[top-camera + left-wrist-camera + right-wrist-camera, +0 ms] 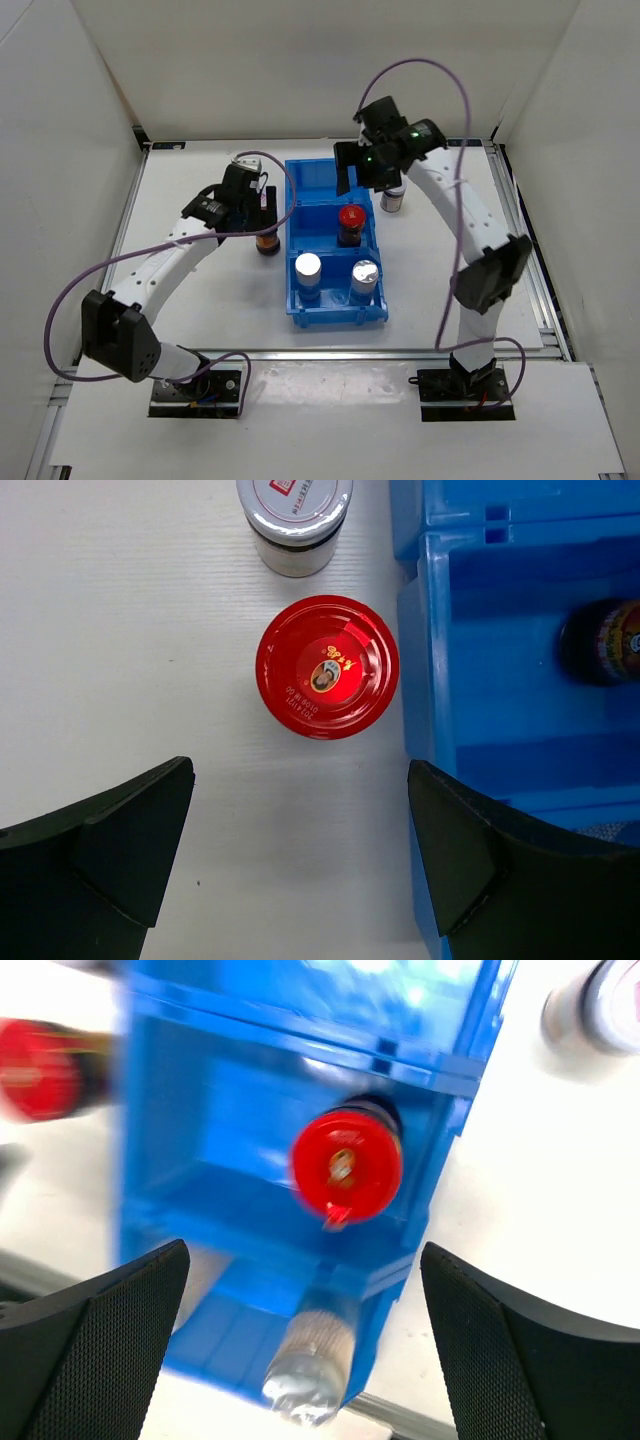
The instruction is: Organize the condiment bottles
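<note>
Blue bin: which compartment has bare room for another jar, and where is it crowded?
Far compartment looks bare. Middle compartment has floor free left of its red-capped jar. Near compartment is crowded with two silver-topped jars.

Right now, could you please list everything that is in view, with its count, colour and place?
bin: one, blue, three compartments, middle of the table.
jars with red caps: two, dark bodies; one in the bin's middle compartment, the other on the table left of the bin.
jars with silver tops: two, side by side in the bin's near compartment.
jars with pale lids: two; one on the table beyond the loose red-capped jar, the other just right of the bin.
table: one, white.
arms: two, white and black, bases at the near edge.
left gripper: black, open, over the table left of the bin.
right gripper: black, open, above the bin.
</note>
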### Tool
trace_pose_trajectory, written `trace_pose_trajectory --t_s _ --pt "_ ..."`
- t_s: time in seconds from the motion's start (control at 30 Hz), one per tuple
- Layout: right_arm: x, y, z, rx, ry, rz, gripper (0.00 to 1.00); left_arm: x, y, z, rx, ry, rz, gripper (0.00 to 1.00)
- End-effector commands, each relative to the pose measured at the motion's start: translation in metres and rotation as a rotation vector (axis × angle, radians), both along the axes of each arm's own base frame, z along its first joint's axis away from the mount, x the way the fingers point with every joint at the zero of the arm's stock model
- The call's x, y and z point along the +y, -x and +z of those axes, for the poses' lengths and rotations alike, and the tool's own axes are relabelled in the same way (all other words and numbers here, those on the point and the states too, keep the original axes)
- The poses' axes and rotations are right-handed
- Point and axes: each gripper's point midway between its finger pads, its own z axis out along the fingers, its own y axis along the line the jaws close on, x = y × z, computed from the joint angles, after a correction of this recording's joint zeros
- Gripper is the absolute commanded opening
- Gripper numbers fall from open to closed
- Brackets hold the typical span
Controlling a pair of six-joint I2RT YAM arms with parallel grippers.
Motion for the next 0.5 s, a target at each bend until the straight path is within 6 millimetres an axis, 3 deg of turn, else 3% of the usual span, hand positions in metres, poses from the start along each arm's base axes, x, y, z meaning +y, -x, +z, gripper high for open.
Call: trace_pose_trajectory --t_s 0.0,0.07,0.23,0.47 --pt "-0.003 0.014 0.058 -0.097 -0.135 0.011 1.0 -0.011 -0.015 0.012 -0.047 0.039 0.011 0.99" --pt "-0.007 0.024 0.062 -0.088 -0.138 0.016 1.0 -0.013 -0.02 0.014 -0.058 0.044 0.011 0.99" --pt "-0.022 0.042 0.055 -0.055 -0.124 -0.003 1.0 -0.023 -0.031 -0.006 -0.018 0.049 0.003 0.99" --pt "-0.036 0.048 0.06 -0.056 -0.132 -0.025 1.0 -0.029 -0.047 -0.017 -0.01 0.038 0.009 0.99"
